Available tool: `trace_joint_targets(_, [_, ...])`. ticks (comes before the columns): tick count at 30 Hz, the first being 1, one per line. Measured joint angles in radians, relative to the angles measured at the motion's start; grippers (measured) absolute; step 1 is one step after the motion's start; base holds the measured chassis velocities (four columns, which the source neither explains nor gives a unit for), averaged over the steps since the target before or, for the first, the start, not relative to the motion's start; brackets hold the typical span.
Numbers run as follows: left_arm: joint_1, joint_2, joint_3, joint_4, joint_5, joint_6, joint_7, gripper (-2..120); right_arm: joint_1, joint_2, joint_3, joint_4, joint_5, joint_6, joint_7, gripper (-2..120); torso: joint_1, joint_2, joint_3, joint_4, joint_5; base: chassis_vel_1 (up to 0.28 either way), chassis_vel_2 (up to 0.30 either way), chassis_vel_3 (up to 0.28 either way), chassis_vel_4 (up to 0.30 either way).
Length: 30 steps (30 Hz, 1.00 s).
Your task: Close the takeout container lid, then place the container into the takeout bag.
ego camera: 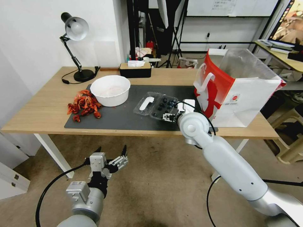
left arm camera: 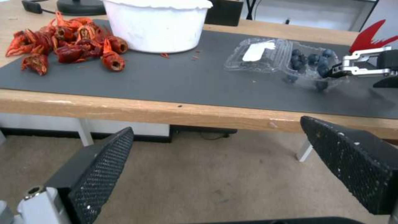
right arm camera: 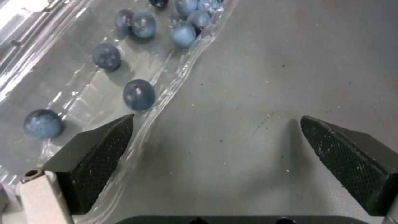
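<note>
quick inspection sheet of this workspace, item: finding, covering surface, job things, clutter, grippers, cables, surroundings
surface: wooden table with a dark mat on it.
job's things: takeout container lies open on the mat, berries in one half; lid flat beside it, sticker up; takeout bag upright at the table's right end, mouth open.
clutter: white bowl, red crayfish shells, desk lamp, tissue box.
grippers: right gripper open at the berry half's edge, one finger over the rim; left gripper open, in front of the table's front edge.
cables: lamp cord on the table; black cables along both arms.
surroundings: stands and shelving behind, a second desk at right.
</note>
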Motion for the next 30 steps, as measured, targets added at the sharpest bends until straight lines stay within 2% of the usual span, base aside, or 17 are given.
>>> trace_joint_targets(13, [-0.009, 0.007, -0.002, 0.002, -0.004, -0.011, -0.007, 100, 0.045, -0.005, -0.012, -0.015, 0.098, 0.002, 0.109, 100, 0.000, 0.000, 0.000, 0.0000, 0.0001, 0.000, 0.000, 0.000, 0.000])
trace_joint_targets(30, [-0.016, 0.008, -0.001, 0.008, -0.006, -0.022, -0.009, 100, 0.046, -0.047, -0.009, -0.018, 0.114, 0.002, 0.120, 100, 0.000, 0.000, 0.000, 0.0000, 0.0001, 0.000, 0.000, 0.000, 0.000])
